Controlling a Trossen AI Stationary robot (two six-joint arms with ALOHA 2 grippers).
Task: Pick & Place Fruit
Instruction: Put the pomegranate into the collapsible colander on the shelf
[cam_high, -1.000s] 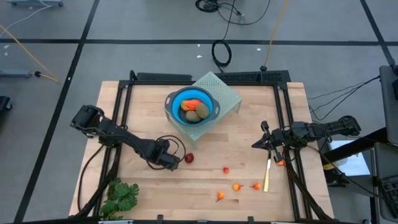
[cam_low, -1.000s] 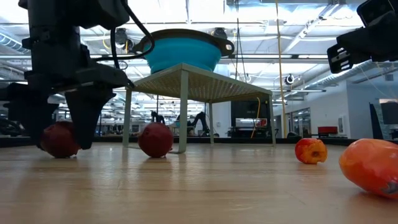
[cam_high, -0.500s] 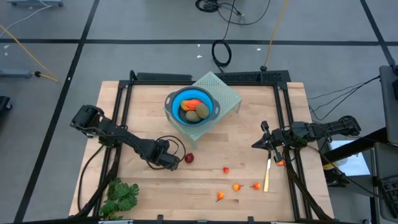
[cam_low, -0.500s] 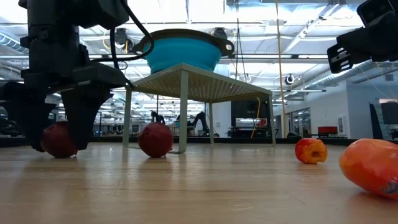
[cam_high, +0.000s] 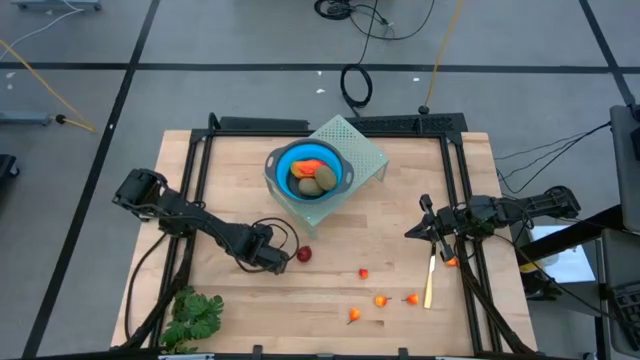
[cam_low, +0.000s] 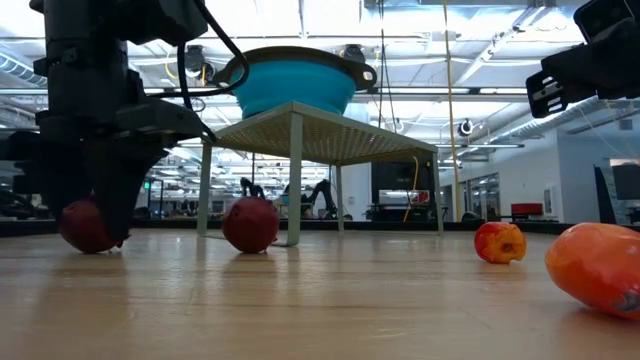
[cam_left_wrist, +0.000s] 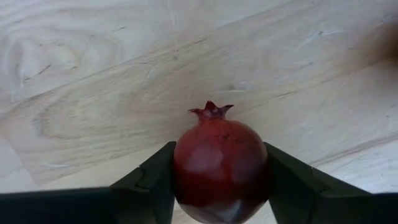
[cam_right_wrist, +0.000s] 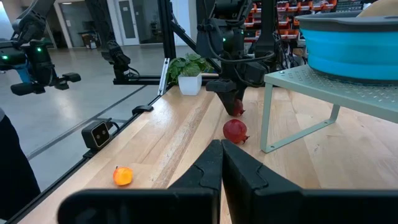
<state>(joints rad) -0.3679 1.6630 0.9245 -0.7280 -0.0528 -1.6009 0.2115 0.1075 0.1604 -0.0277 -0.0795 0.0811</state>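
Left end effector (cam_left_wrist: 219, 186): I see it pinching a dark-red ball (cam_left_wrist: 220, 167), lower centre.
Right end effector (cam_right_wrist: 221, 163): pressed together, idle.

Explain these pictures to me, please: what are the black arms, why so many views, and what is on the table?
They show two robot arms at a wooden table, filmed from overhead, from table height, and from a camera on each wrist. The left gripper has its two fingers against the sides of a dark-red toy pomegranate on the wood. A second dark-red ball lies just beside it. The right gripper waits, shut and empty, at the table's right side. A blue bowl on a small green stand already holds some toy fruit. Small orange pieces, a yellow stick and a leafy green bunch lie on the table too.
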